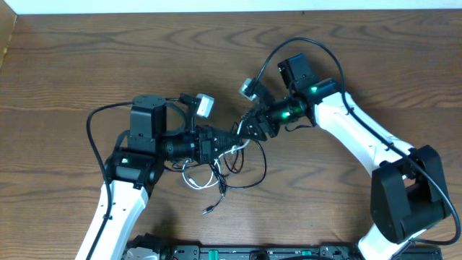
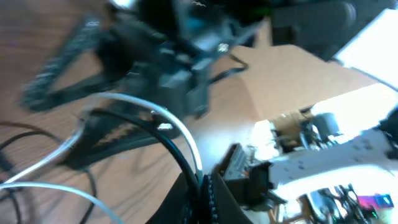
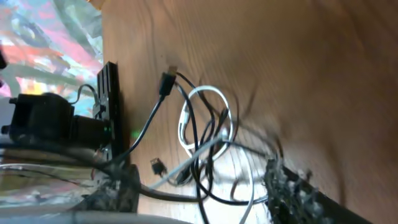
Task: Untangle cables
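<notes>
On the brown wooden desk (image 1: 72,58), the cables (image 1: 216,173) lie in loose loops beneath the meeting arm tips, trailing toward the arms' bases; your left jaws are clamped on their strands, and your right jaws stand apart just beside them.

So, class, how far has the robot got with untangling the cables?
Nothing looks finished: the black and white cables lie in one crossed bundle. In hand: the left gripper is shut on a black and a white strand; the right gripper stands open beside it. Left: drawing the white cable free of the black cable and laying them apart.
</notes>
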### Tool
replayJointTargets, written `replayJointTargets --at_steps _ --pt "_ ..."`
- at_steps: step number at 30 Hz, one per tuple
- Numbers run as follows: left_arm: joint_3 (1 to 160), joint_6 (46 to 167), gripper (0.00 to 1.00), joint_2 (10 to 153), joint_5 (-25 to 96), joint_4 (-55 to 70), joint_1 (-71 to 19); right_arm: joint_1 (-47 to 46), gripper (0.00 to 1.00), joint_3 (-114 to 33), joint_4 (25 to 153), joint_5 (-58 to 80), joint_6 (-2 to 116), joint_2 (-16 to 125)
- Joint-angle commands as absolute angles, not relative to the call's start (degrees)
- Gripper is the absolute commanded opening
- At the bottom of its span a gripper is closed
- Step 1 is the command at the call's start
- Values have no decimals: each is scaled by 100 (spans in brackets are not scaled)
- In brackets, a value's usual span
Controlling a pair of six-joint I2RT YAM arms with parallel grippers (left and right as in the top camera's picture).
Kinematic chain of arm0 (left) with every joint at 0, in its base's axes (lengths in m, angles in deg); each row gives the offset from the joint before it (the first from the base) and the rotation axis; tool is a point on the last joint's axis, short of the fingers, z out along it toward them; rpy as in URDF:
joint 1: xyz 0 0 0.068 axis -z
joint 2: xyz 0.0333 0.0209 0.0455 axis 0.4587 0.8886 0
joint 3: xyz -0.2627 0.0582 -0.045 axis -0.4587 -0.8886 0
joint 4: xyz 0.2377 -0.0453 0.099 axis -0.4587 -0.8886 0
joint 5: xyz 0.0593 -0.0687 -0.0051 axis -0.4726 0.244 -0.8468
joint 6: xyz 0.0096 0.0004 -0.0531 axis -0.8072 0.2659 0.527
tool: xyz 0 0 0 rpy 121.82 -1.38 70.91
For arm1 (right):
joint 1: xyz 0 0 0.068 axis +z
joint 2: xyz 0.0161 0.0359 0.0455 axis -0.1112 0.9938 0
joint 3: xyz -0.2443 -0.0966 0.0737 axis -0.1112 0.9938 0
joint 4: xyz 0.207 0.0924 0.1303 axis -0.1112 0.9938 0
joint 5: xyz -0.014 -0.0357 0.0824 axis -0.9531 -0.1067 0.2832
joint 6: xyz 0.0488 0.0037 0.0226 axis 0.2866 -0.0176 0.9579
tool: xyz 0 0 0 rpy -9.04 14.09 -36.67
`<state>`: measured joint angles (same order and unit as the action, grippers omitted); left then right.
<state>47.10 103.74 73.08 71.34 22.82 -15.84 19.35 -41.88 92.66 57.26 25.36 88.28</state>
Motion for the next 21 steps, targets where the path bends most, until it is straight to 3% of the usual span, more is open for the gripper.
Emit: replayJointTargets --at_steps 1,3,11,16,21 --pt "4763 10448 8 7304 7779 2409 -1553 2040 33 -4212 9028 5599 2667 8704" --pt "4763 10446 7 7304 7776 2409 -1553 2079 2 -4212 8906 4996 3087 8704" --pt "4763 10446 7 7304 7759 2407 -1553 2097 1 -4212 9524 286 6156 8704" --pt "4763 10442 7 7304 7752 2402 -1558 1981 1 -4210 10114 -1749 6829 8704" --pt "4763 10442 8 7304 7691 2396 -1636 1599 1 -4212 10143 -2077 6824 8699"
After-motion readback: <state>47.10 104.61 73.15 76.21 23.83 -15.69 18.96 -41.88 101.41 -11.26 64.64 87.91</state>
